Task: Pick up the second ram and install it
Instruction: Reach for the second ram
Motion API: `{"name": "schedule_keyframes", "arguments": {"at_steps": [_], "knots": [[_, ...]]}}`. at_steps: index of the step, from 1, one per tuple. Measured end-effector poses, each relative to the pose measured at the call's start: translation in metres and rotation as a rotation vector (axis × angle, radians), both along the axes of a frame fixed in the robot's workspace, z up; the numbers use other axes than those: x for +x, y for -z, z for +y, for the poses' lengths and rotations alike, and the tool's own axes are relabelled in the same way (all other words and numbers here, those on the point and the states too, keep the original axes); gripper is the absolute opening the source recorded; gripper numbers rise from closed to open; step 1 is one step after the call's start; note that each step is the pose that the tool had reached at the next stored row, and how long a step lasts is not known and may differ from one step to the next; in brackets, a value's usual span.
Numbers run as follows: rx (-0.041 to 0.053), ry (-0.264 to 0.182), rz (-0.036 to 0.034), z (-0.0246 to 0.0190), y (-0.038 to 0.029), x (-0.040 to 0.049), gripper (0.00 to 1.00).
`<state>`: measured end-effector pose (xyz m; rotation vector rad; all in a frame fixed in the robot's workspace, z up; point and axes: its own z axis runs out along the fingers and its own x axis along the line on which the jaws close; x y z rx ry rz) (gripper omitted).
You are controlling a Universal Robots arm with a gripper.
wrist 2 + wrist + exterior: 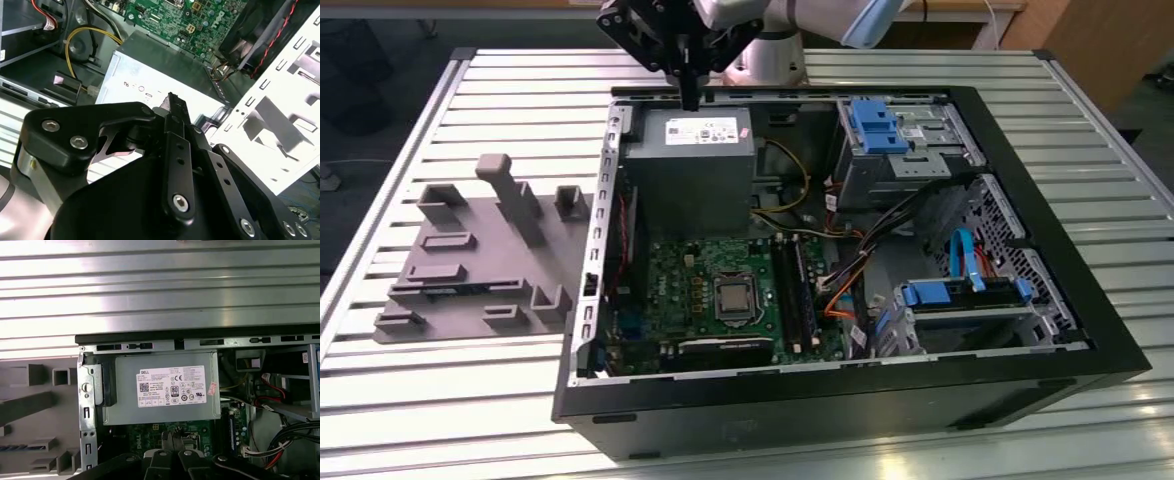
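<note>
The second ram [17, 447] lies slotted in the grey tray [480, 250] beside the open case [854, 400]. I judge it light, stiff and fragile, best pinched by its long edges. Farther back, my claw [688, 103] hangs clenched and empty over the power supply [687, 170]. The slatted metal surface [921, 65] runs on to wooden furniture [1101, 40] beyond.

Shiny ribbed metal table [447, 400], matt grey plastic tray [467, 270] (smooth blocks)

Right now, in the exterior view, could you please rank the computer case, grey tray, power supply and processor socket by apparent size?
Largest to smallest:
1. computer case
2. grey tray
3. power supply
4. processor socket
No two look alike.
</note>
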<state>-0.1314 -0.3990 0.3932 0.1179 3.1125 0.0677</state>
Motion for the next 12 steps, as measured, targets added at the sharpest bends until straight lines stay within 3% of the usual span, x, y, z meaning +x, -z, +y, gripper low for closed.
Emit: {"name": "schedule_keyframes", "arguments": {"at_steps": [12], "knots": [[0.0,0.0,0.0,0.0,0.0004,-0.0193,0.11]]}}
